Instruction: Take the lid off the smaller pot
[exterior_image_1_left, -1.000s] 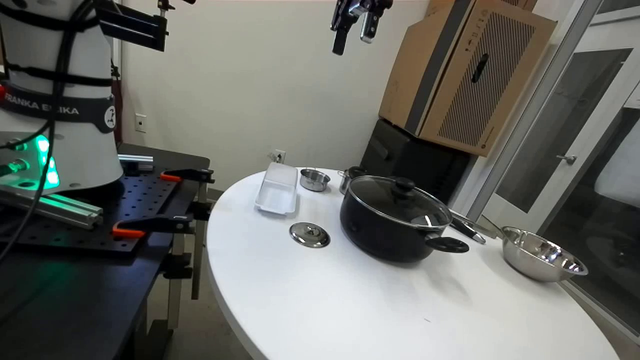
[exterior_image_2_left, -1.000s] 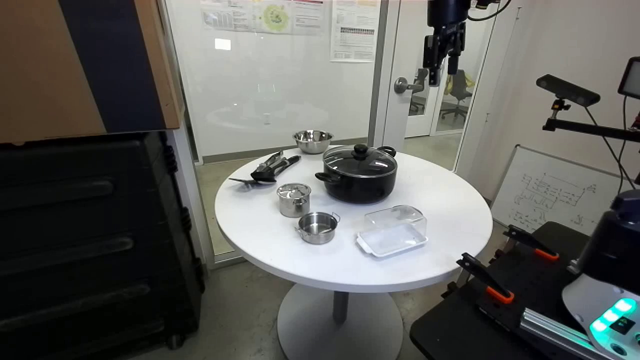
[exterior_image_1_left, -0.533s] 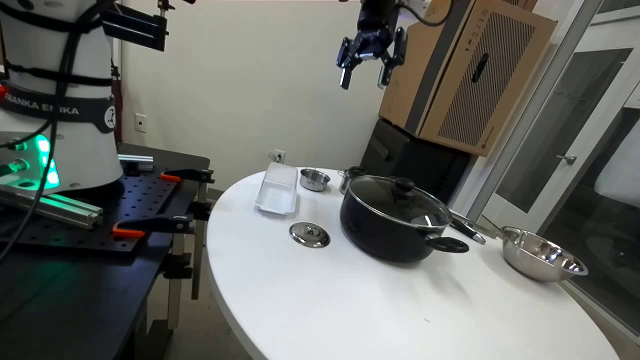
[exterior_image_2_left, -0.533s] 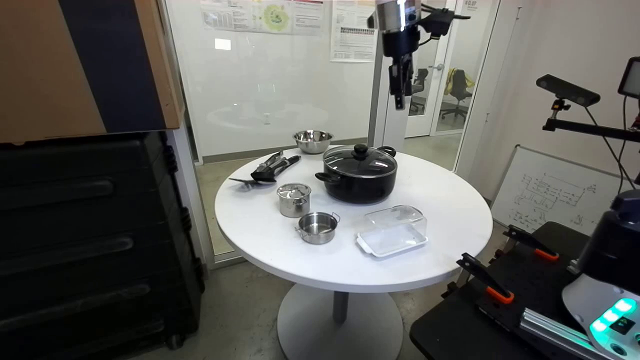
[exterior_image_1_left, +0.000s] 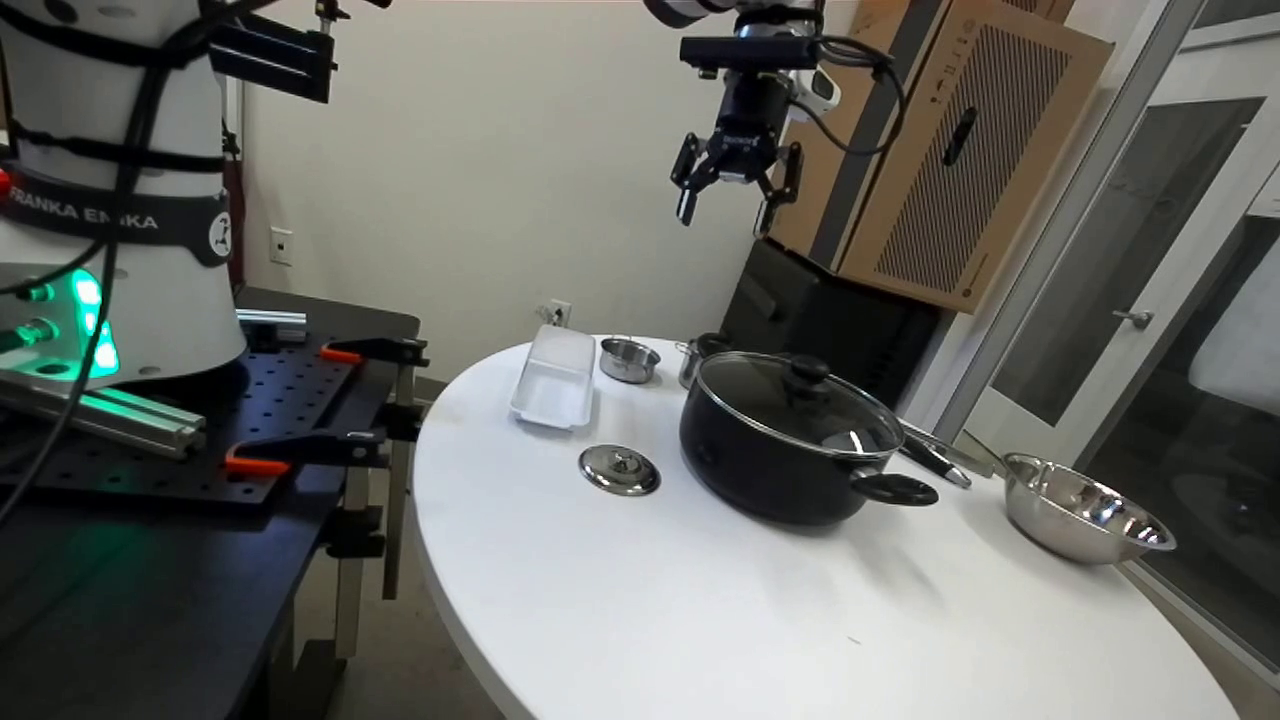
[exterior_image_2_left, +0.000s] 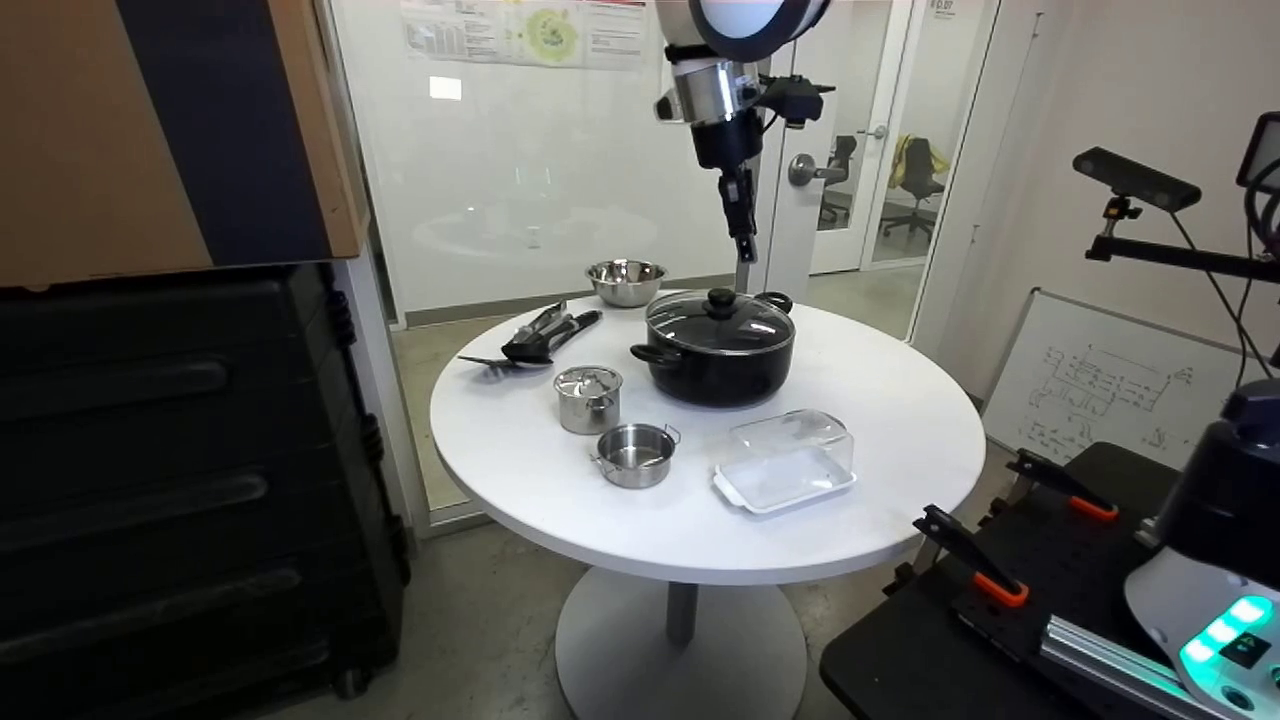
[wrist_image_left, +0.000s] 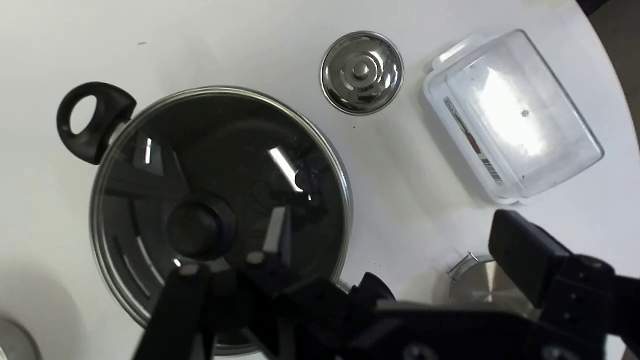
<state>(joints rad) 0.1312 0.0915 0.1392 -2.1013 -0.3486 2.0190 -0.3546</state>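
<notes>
Steel lid (exterior_image_2_left: 588, 379) is sitting on the small steel pot (exterior_image_2_left: 590, 412), so it's not off yet. I'd guess this is the reach-over step; next probably means shifting sideways, then dropping to line up above it. My fingers (exterior_image_1_left: 686, 207) are wide apart, nothing between them, roughly over the big black pot (exterior_image_2_left: 720, 378). Lid's well below, off to one side, its pot on the counter (exterior_image_2_left: 885, 400) near the black one.

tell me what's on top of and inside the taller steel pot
A silvery lid sits on the taller steel pot; the inside is covered, so any contents cannot be seen.
</notes>
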